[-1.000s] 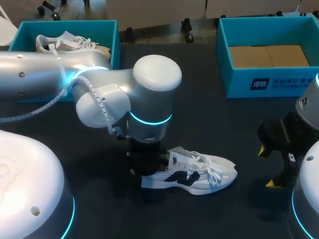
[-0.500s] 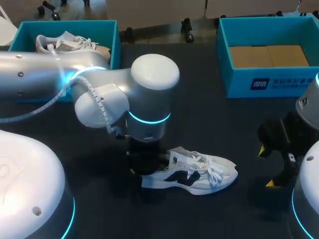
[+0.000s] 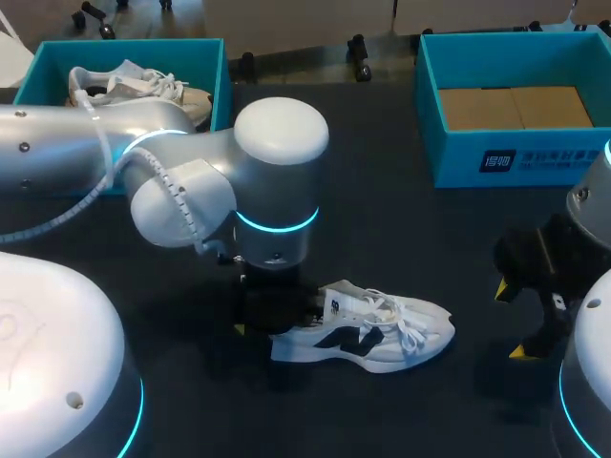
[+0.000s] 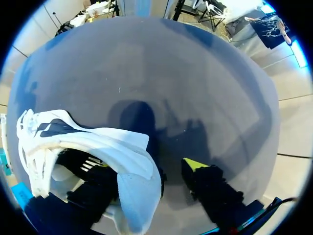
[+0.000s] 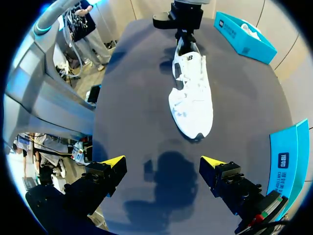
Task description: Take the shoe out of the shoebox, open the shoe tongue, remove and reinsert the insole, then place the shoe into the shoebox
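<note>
Head view: left gripper (image 3: 275, 320) has shifted slightly left at the heel of the shoe (image 3: 372, 334), which stays put mid-table (image 3: 401, 229). Its fingers are spread, one inside the heel, gripping nothing. Right gripper (image 5: 164, 169) is released and idle. Insole likely still to do.

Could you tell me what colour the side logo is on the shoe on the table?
Black, against the white shoe; best seen in the head view.

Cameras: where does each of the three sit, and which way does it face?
Head view: above and behind, looking down at the table; both arms show.
Left wrist view: on the left arm, looking along the left hand at the shoe.
Right wrist view: on the right arm, looking past the right hand across the table.
All share the shoe.
</note>
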